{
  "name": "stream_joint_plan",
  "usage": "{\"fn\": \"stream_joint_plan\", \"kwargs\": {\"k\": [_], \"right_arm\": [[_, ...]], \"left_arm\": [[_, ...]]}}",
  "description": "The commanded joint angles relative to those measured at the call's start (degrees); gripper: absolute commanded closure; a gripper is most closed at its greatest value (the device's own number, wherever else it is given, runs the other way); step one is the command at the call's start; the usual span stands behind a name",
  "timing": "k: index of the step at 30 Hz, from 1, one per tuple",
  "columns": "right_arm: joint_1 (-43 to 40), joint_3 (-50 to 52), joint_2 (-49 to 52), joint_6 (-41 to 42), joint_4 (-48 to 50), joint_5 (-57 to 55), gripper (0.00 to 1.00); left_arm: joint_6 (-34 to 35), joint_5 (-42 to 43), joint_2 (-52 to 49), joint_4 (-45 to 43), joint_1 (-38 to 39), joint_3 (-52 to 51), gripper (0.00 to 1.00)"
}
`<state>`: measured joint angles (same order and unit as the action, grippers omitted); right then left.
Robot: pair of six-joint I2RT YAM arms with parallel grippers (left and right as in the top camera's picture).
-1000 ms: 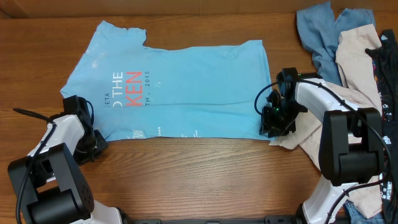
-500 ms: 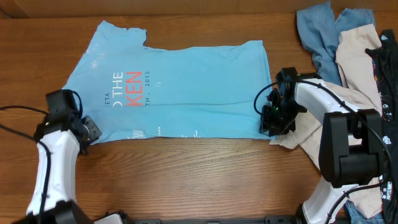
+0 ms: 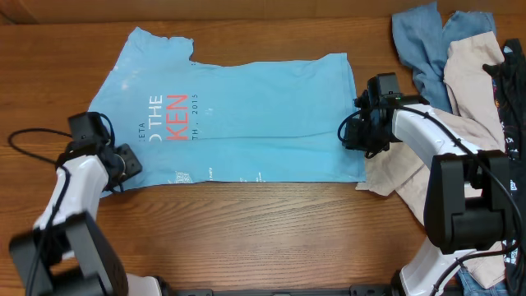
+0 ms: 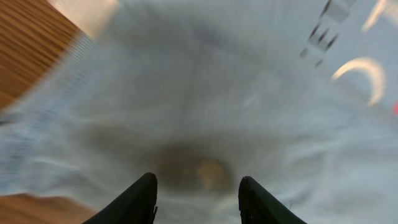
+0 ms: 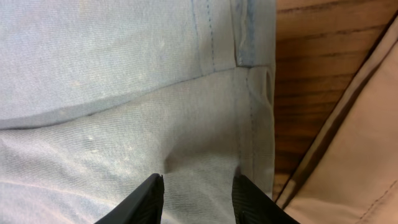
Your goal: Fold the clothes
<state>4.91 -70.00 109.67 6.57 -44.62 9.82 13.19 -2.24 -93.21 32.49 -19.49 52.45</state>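
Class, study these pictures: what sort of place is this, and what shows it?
Probably a robotics lab bench: a left gripper and right gripper at a sky-blue T-shirt spread on a wooden table, with a heap of loose garments beside it.

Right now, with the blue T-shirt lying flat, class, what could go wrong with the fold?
1. The beige garment lies close beside the T-shirt corner near the right fingers; a grab there might catch both.
2. Cloth puckers between those fingers, so a pull could drag the shirt askew.
3. The left fingers sit over the shirt's edge in a blurred view; their aim is hard to judge.
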Motion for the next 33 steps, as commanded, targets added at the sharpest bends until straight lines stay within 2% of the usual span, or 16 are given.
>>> {"fn": "stream_joint_plan", "kwargs": {"k": [1, 4, 13, 22, 29, 33], "right_arm": [[-0.1, 1.0, -1.2, -0.6, 0.4, -1.6, 0.61], [-0.1, 2.3, -0.8, -0.6, 0.4, -1.6, 0.61], [-0.1, 6.6, 1.4, -0.5, -2.9, -1.6, 0.6], [-0.1, 9.9, 1.4, 1.5, -11.4, -1.6, 0.61], [-0.1, 9.9, 1.4, 2.5, -14.7, -1.6, 0.62], [0.0, 9.9, 1.2, 2.5, -15.3, -1.5, 0.66]], "left_arm": [[-1.6, 2.1, -4.7, 0.6, 0.5, 0.6, 0.55], [-1.6, 1.6, -6.4, 1.8, 0.5, 0.7, 0.56], [-1.0, -6.9, -6.5, 8.3, 0.3, 0.7, 0.56], [2.7, -13.7, -6.5, 13.0, -1.4, 0.7, 0.6], [3.2, -13.9, -6.5, 15.2, -2.3, 0.7, 0.64], [3.8, -13.8, -6.4, 15.5, -2.3, 0.7, 0.68]]}}
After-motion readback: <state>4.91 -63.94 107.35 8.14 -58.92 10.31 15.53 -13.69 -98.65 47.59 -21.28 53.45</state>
